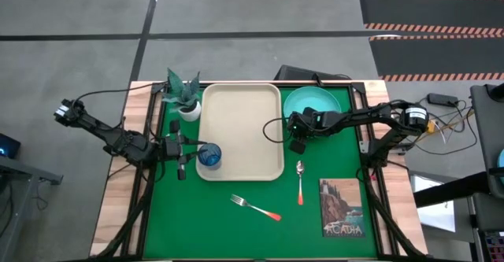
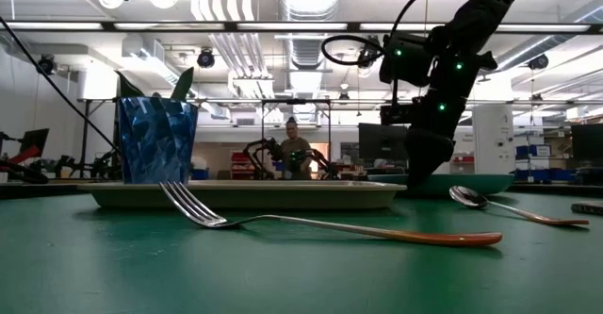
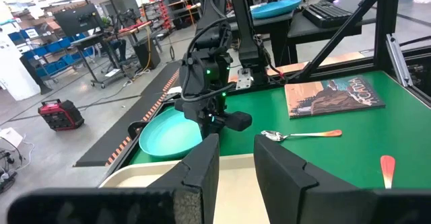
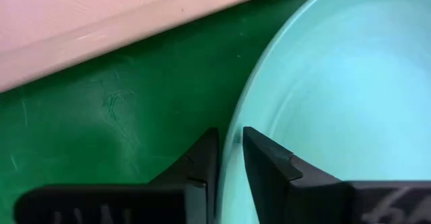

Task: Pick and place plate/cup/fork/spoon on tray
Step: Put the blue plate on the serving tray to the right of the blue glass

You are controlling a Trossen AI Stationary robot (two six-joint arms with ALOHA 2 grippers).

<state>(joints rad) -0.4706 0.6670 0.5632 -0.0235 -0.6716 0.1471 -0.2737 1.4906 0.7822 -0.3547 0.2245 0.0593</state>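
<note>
My right fingers are closing on the near rim of the round turquoise plate, one finger inside the rim, one outside, not yet pinched on its edge. The plate lies on the green desk mat just beside the cream rectangular tray. It looks stiff, light and glossy, so I judge it slippery: a thin-edge hold like this could let it pivot or slide out when lifted. Farther off, my left fingers sit slightly parted high above the small dark-blue translucent cup, which stands on the tray.
</note>
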